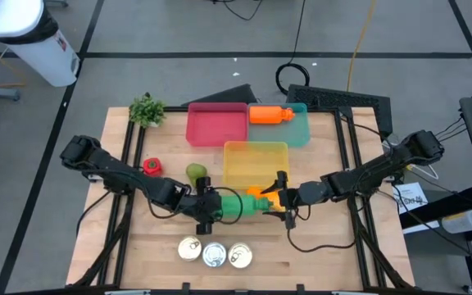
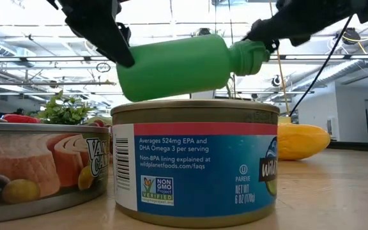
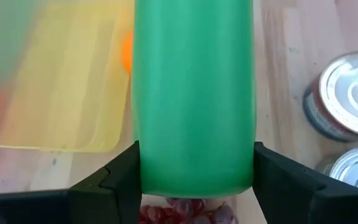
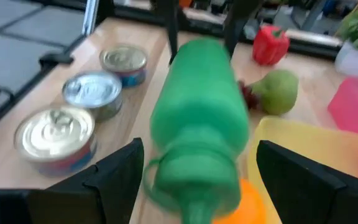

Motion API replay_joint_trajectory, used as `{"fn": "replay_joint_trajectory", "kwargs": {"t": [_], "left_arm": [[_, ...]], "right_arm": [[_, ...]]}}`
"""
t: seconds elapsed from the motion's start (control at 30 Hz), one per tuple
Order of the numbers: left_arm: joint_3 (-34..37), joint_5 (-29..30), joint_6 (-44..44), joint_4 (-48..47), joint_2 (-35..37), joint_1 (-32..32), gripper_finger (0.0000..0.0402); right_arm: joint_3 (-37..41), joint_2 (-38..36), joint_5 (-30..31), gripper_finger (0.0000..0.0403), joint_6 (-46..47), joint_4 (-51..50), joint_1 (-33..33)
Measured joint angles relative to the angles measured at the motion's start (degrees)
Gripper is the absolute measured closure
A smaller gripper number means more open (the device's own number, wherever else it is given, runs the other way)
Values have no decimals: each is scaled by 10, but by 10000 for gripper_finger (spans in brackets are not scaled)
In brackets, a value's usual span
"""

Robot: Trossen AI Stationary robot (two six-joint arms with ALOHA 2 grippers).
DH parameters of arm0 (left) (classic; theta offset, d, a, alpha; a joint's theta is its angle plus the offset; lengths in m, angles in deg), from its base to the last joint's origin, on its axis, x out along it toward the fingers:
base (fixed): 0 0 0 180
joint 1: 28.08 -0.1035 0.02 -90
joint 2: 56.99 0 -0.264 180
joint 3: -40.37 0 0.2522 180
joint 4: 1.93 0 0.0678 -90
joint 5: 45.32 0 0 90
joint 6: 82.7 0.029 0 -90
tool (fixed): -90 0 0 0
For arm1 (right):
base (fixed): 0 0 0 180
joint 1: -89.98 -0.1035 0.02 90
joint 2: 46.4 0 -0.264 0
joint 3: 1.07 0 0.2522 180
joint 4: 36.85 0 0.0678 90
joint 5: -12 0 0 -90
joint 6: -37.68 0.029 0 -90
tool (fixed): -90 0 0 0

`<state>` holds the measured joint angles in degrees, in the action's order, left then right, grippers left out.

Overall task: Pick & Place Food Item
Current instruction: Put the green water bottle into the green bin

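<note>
- Tuna cans up front: the middle can [image 2: 193, 163] and its neighbour [image 2: 40, 169] sit in a row at the near edge of the table [image 1: 318, 246]. They're out of the work zone, so I'd guess they're queued or just clutter.
- Yellow tray [image 1: 255, 161] sits mid-table, directly behind the action. It's empty where visible and looks like the drop target.
- Red tray [image 1: 216, 124] and teal tray [image 1: 300, 129] are at the far side, with an orange bottle [image 1: 270, 115] lying across the teal one.
- Green bottle [image 1: 238, 205] is the task item. It's held horizontal in the air, clear of the table, just in front of the yellow tray, cap end towards the right arm.
- Left gripper [image 1: 207, 206]: jaws clamped on the bottle's base end, one finger on each side. It carries the whole weight.
- Right gripper [image 1: 279, 197]: jaws open, straddling the cap end with no contact visible. It looks staged for a handover or to steady the neck.
- Something orange [image 1: 256, 193] sits under the cap, at the tray's front edge; can't tell what it is.
- Pear [image 1: 196, 171] and red pepper [image 1: 152, 166] are left of the tray, untouched.
- Risk: a one-ended grip on a lying bottle, so the cap end could sag.
</note>
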<state>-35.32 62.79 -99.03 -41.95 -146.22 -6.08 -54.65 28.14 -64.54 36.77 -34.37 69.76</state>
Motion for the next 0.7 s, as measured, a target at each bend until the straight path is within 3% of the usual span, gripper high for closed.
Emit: {"fn": "replay_joint_trajectory", "kwargs": {"t": [0.7], "left_arm": [[-1, 9, 23, 32, 0, -7, 158]], "right_arm": [[0, 4, 60, 114, -28, -7, -9]]}}
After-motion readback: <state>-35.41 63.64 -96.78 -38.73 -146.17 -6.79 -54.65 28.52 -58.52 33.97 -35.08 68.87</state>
